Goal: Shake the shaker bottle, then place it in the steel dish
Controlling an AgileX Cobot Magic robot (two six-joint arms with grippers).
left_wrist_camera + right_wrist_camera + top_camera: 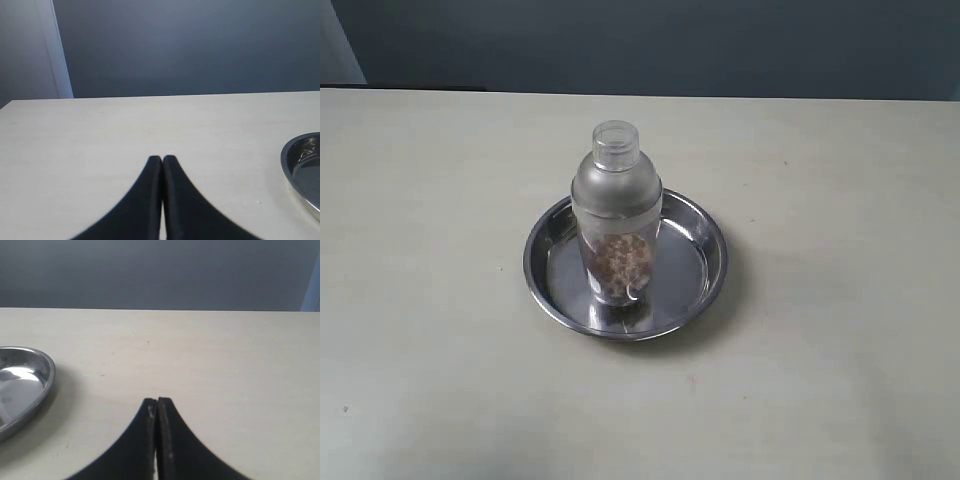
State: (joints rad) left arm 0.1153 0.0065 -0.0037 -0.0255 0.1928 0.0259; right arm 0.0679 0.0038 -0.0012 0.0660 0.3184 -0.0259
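Your widest surface was the pale beige tabletop [840,380]. It ran flat to a dark blue-grey wall [720,45] on the far side.

Next in size was the round shallow shiny steel dish [560,278], which sat near the middle of the table. It lay flat, its rolled rim catching the light.

The clear frosted plastic shaker bottle [617,205] stood upright inside that dish. Its base rested on the flat bottom, a little toward the near side, with dish floor showing to its left and right. Nothing was touching it.

Your left gripper [162,159] had its two black fingers pressed together tip to tip, with nothing between them. It sat high over bare table, well apart from the bottle; only a slice of the dish's rim reached the edge of its wrist view.

Your right gripper [157,401] was the same: black fingers clenched tight on nothing, over bare table, beside the dish but not touching it.

The bottle's small clear cylindrical cap [616,143] was seated on the domed shoulder.

Brown granules [618,262] were heaped in the bottle's lower body.
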